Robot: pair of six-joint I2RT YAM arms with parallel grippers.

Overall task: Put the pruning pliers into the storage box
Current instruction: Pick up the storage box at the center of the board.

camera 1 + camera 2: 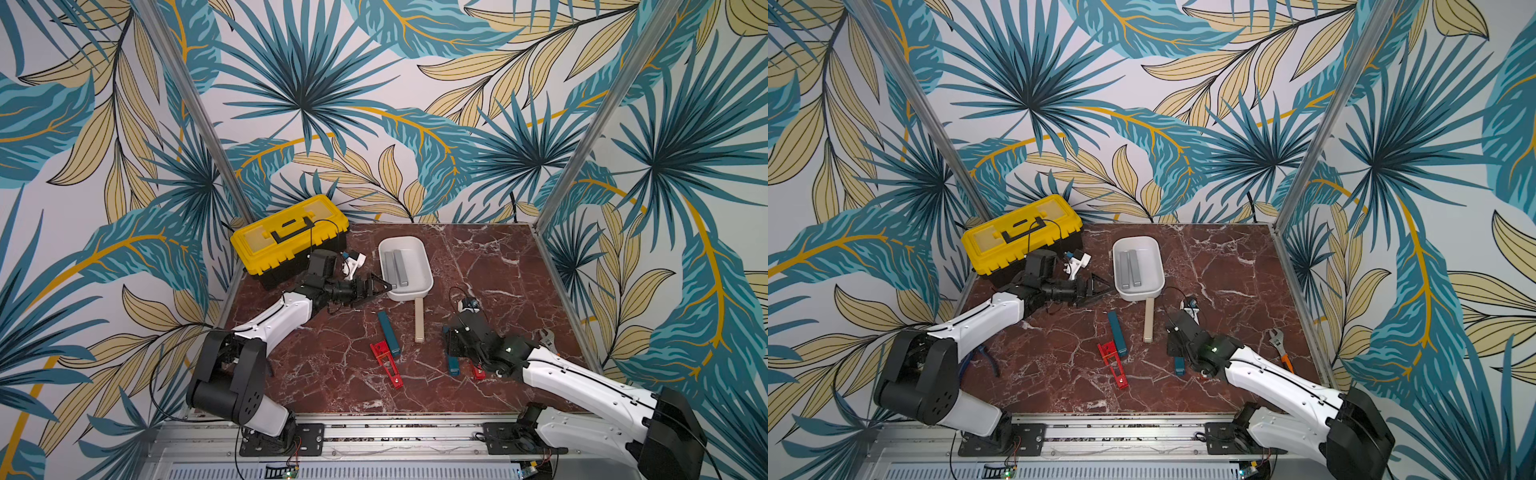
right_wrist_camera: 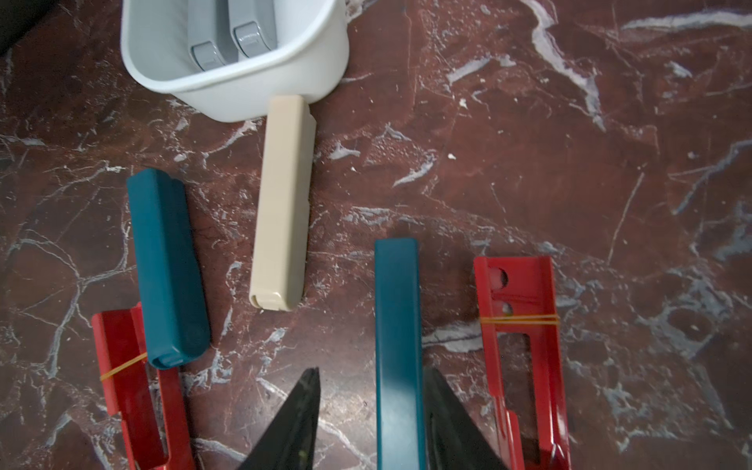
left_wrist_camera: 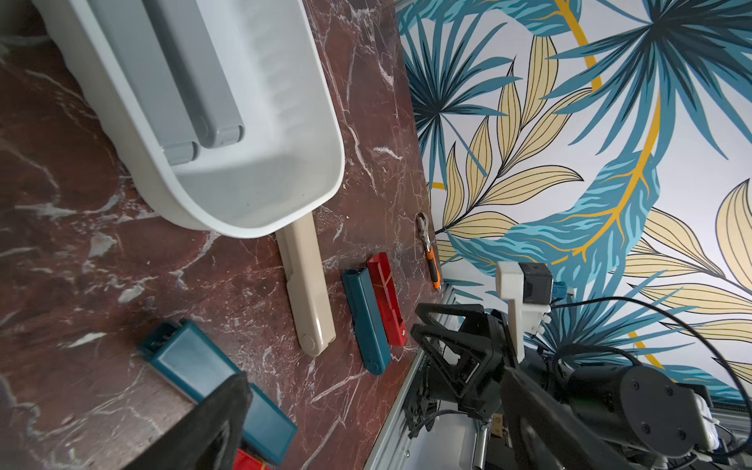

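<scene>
Within right tool (image 2: 372,372) (ajar): nothing

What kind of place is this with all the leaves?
Probably a robot practice booth, not a jungle: a left arm and a right arm bolted to a metal rail, a marble-look table, leaf-printed walls around it.

text: none readable | labels, brands, numbers: none — nothing legible in any view
</scene>
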